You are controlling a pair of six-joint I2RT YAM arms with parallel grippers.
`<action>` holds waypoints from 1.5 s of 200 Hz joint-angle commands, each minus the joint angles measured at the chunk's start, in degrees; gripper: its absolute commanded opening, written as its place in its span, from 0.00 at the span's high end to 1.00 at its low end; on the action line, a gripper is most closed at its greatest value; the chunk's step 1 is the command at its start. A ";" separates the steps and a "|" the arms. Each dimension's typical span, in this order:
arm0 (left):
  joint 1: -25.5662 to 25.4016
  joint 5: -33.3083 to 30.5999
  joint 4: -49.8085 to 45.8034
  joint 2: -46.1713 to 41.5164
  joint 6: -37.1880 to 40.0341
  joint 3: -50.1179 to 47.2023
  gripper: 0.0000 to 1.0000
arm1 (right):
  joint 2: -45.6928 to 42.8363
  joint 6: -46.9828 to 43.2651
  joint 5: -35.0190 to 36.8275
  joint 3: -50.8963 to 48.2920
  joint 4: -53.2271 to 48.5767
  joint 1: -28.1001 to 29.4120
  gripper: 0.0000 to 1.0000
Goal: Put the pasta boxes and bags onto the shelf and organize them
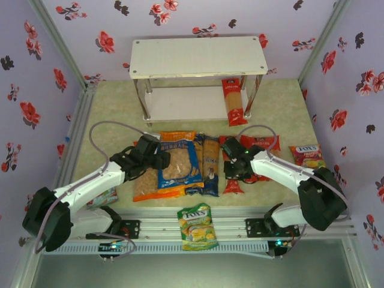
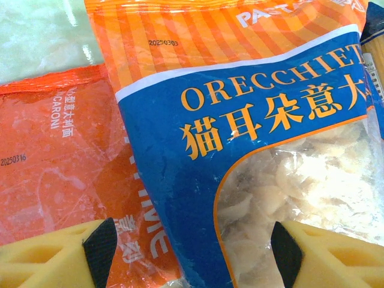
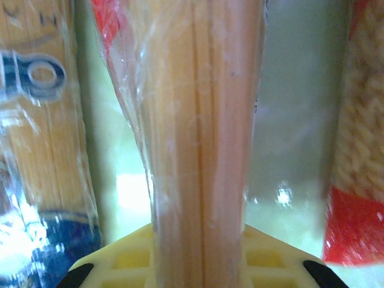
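At 4 o'clock on bench [image 1: 282, 108], right pincer [image 3: 198, 264] clamped on red pasta bag [image 3: 201, 120], grip near its end. Advice: lift level, bag long, can swing; lay beside red bag [image 1: 233, 101] on shelf [image 1: 198, 55] at 12 o'clock. Left pincer [image 2: 192, 249] apart over blue-and-orange bag [image 2: 252, 150], holds nothing.

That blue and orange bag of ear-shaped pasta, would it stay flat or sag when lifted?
The blue-and-orange bag would probably sag: it is soft film around loose pasta pieces. Its glossy, wrinkled plastic looks slippery. Being wide and flat, it should slide when pushed, not roll.
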 commanded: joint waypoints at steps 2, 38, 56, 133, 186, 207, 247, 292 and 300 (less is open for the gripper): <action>0.39 0.37 1.11 -0.54 1.60 1.19 0.28 | -4.92 -3.58 0.81 6.35 -5.41 0.77 0.99; 0.44 0.83 1.47 0.24 1.87 2.13 0.27 | -6.28 -5.90 1.42 13.13 -8.02 0.74 0.98; 0.43 1.11 1.41 0.52 1.96 2.53 0.27 | -5.16 -7.08 1.14 16.14 -7.33 0.65 0.97; 0.45 1.43 0.79 0.54 2.60 3.98 0.27 | 14.84 -14.63 4.44 36.14 -3.25 -5.51 0.95; 0.63 1.47 -0.12 0.29 2.95 4.90 0.27 | 29.30 -18.57 4.54 51.97 -3.52 -10.32 0.96; 0.63 1.47 -0.33 0.25 2.86 4.91 0.27 | 33.21 -19.71 5.58 56.68 -3.89 -11.19 0.96; 0.87 1.39 -0.85 0.25 2.67 4.82 0.27 | 37.56 -21.23 7.89 61.67 -2.66 -11.92 0.96; 1.07 1.38 -1.67 -0.18 2.07 4.39 0.27 | 39.93 -21.59 11.04 62.53 1.88 -12.64 0.95; 1.02 1.40 -1.85 -0.38 1.99 4.14 0.27 | 40.16 -21.38 11.26 62.41 2.82 -12.83 0.95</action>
